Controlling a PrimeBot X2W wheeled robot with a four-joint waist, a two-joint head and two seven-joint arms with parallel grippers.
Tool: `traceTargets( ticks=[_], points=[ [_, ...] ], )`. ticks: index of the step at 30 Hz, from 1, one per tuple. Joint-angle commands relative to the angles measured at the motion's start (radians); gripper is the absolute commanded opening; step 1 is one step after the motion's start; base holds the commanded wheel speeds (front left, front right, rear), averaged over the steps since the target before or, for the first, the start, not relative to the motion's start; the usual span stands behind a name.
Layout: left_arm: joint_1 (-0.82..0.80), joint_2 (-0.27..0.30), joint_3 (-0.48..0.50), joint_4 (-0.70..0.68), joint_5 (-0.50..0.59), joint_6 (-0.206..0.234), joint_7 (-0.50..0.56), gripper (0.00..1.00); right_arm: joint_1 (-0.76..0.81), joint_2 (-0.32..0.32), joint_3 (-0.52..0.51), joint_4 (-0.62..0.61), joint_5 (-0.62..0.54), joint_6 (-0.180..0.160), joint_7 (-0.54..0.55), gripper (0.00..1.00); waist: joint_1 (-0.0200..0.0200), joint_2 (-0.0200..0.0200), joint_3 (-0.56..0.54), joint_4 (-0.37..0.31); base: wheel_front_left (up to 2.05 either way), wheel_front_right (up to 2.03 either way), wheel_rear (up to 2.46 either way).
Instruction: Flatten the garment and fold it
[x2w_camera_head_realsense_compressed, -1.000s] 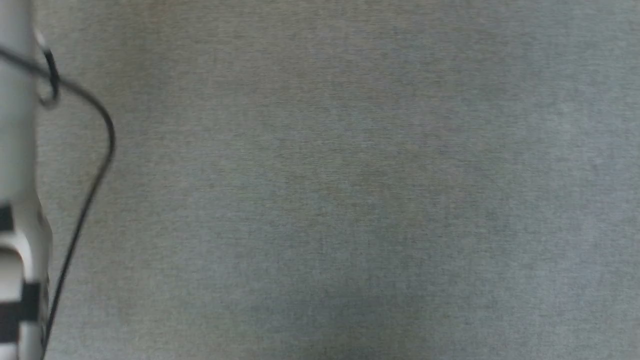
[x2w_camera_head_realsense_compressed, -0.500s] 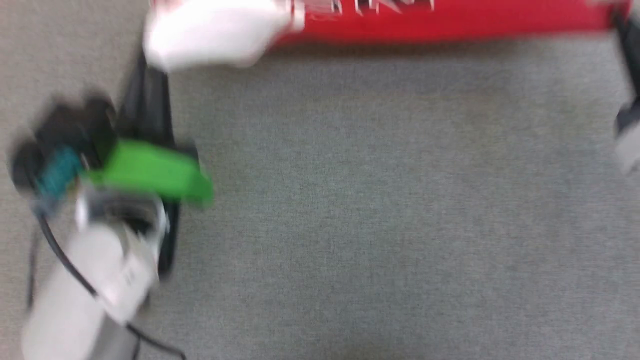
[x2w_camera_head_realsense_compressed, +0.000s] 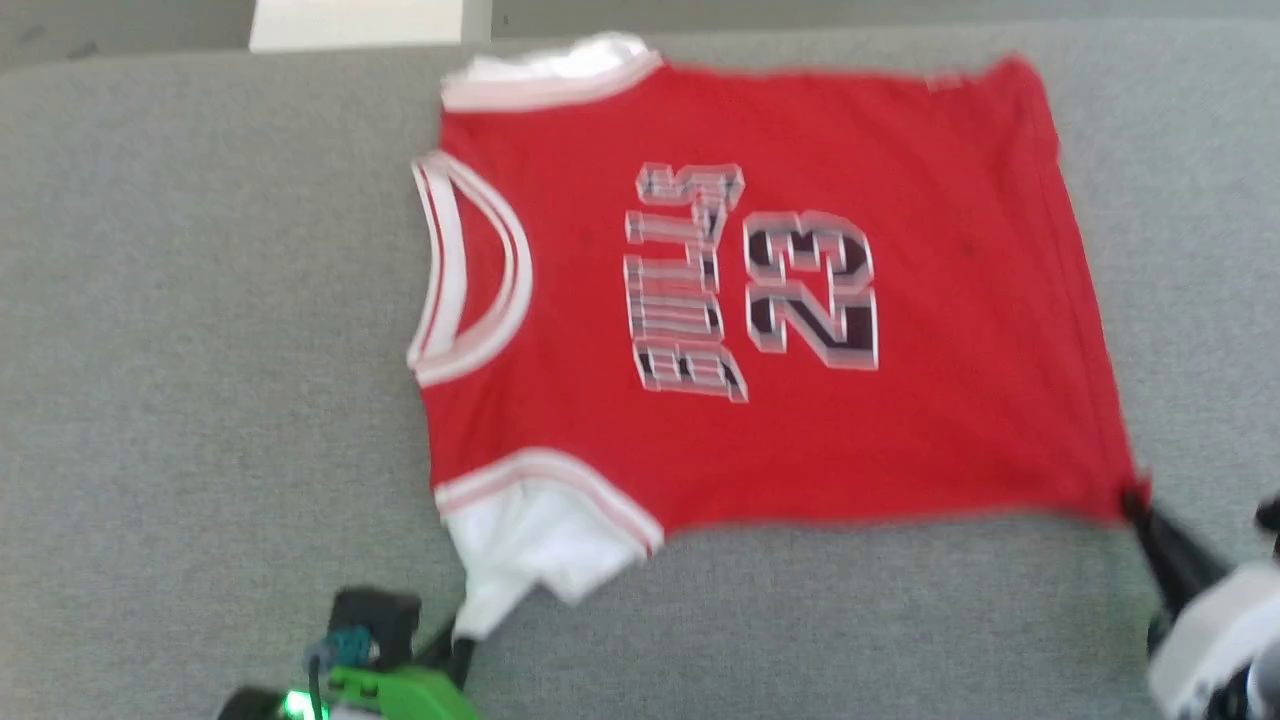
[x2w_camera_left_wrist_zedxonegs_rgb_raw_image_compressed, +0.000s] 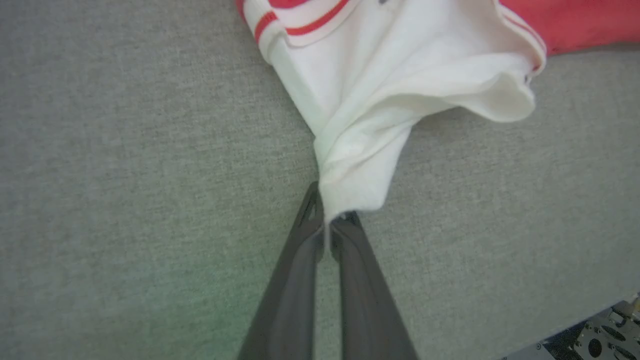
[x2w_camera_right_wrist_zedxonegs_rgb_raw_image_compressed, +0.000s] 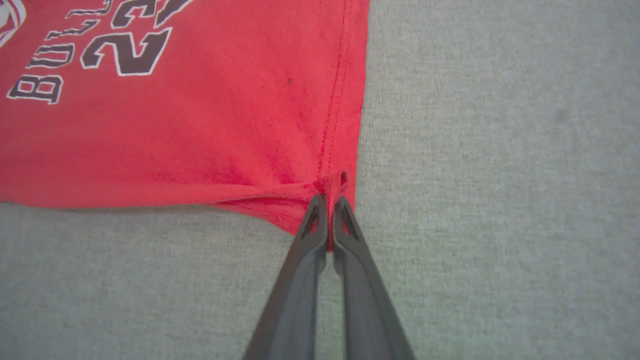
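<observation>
Garment: spread front-up on the grey cloth surface, collar toward the robot's left.
Left gripper: clamped on the near white sleeve, at its tip.
Right gripper: pinched onto the near hem corner.

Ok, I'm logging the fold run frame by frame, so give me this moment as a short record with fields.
garment: red jersey, spread front-up on the grey surface, collar toward the robot's left
left gripper: jaws shut on the tip of the near white sleeve
right gripper: jaws shut on the near hem corner
sleeve shape: bunched, not flat
fold: not yet begun
</observation>
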Motion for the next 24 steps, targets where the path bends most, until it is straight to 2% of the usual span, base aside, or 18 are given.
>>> traceTargets(
  ticks=[1,10,14,18,24],
  points=[
    [0.033,0.017,-0.007,0.016,-0.018,-0.009,0.016,0.00,0.043,0.015,-0.011,0.001,-0.004,-0.001,0.020,0.00,0.0001,0.0000,-0.060,0.000,0.00,0.00,0.00],
    [0.154,0.065,-0.017,0.026,-0.104,-0.020,0.087,0.00,0.240,0.072,-0.087,-0.038,-0.016,-0.001,0.114,0.00,0.0001,0.0000,-0.142,0.018,0.00,0.00,0.00],
    [0.182,0.088,0.020,-0.021,-0.097,0.003,0.040,0.00,0.291,0.092,-0.125,-0.098,-0.013,-0.001,0.128,0.00,0.0001,0.0000,-0.155,0.026,0.00,0.00,0.00],
    [0.154,0.100,0.037,-0.088,-0.059,0.010,0.001,0.00,0.284,0.092,-0.138,-0.155,-0.021,-0.001,0.130,0.00,0.0001,0.0000,-0.148,0.028,0.00,0.00,0.00],
    [0.012,0.104,0.023,-0.181,0.019,-0.016,0.014,0.00,0.183,0.050,-0.122,-0.229,-0.023,-0.001,0.152,0.00,0.0001,0.0000,-0.097,0.015,0.00,0.00,0.00]
  ],
)
